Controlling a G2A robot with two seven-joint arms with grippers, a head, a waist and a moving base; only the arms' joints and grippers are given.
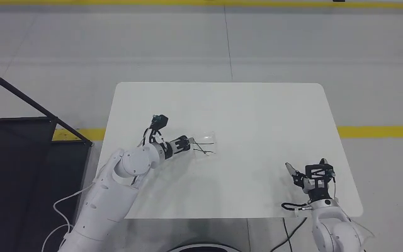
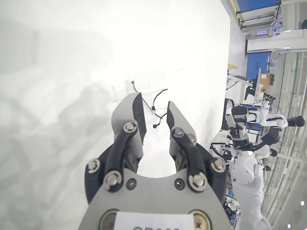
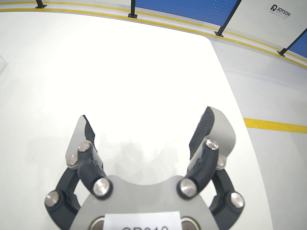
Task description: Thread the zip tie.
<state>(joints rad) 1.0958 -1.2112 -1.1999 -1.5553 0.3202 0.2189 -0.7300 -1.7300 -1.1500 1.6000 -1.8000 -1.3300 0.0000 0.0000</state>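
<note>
- Since the zip tie (image 1: 204, 148) lies ahead of the left hand (image 1: 190, 145), the coming move turns on how the two line up: the tie is straight ahead of this hand, on the side toward the table's right edge.
- On the table (image 1: 264, 113), the tie sits about halfway between the far and near edges, somewhat closer to the left edge than the right.
- Seen from the left wrist, the hand is spread and grasps nothing. The tie shows as thin black strands in the gap between its two fingers; whether a finger touches a strand I cannot tell.
- The strands curl, yet their general run is away from the hand, roughly in line with the fingers rather than across them. Whether this is one tie or several tangled is too fine to tell.
- The right hand (image 1: 307, 169) hangs near the table's near right corner, well apart from the tie, spread wide and grasping nothing.
- Judgement: the left arm is much the nearer, so the pick-up falls to it; the right hand would have to cross toward the middle to take a free end.
</note>
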